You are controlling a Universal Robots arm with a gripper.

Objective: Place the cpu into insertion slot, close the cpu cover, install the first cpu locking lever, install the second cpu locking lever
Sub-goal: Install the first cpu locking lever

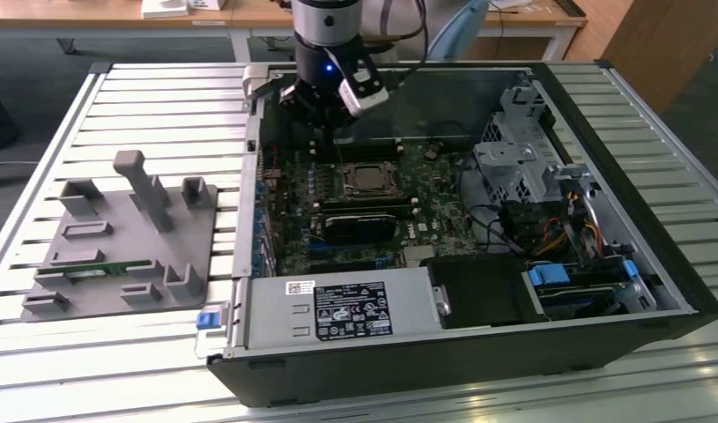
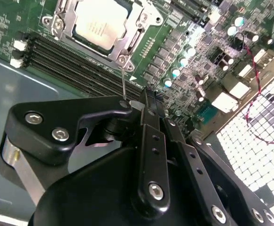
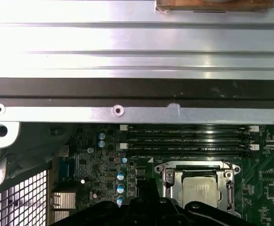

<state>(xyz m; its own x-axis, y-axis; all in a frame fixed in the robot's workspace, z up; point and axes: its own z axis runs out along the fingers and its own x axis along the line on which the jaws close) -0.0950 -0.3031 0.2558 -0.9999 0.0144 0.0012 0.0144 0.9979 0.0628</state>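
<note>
Bright light outside, dim inside the box.
In the exterior view, light shines hard off the table [image 1: 100, 374] slats at the near edge, while the inside of the case [image 1: 453, 361] stays shadowy. In the first wrist view the metal wall [image 3: 127, 42] glares white. In the second wrist view the grille [image 2: 261, 150] is washed out, and the cpu [image 2: 99, 23] top gleams pale.

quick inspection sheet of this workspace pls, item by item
surface: slatted metal table carrying an open computer case
job's things: cpu lies on the motherboard, cpu cover down around it; a thin lever stands up from the cover's corner
clutter: grey fixture block at the exterior view's left, green strip lying in it
grippers: gripper over the memory slots, at the lever's upper end
cables: coloured bundle by the drive cage
surroundings: wooden desks behind the table
</note>
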